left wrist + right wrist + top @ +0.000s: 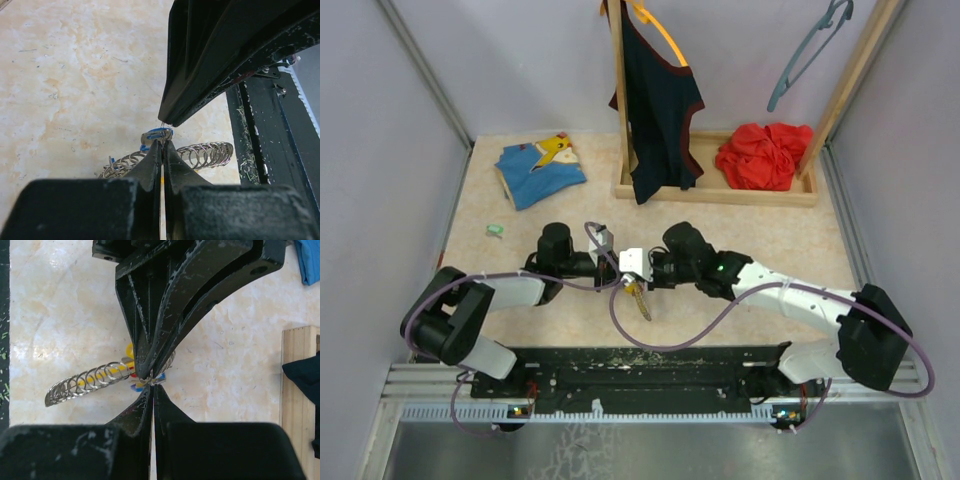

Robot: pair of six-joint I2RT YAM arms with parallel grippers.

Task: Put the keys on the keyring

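My left gripper (616,268) and right gripper (632,272) meet tip to tip just above the table. In the left wrist view my left gripper (163,144) is shut with the blue key (157,135) at its tips. In the right wrist view my right gripper (152,385) is shut on a thin wire of the keyring (85,382), a stretched grey coil with a yellow tag (128,350) and a red piece (132,373). The coil (206,155) trails beside the fingers. The tag (640,300) hangs below the grippers. The mint green key (495,230) lies alone on the table at the left.
A blue and yellow cloth (540,168) lies at the back left. A wooden rack (720,192) at the back holds a dark shirt (658,110) and a red cloth (766,155). The black base rail (650,365) runs along the near edge.
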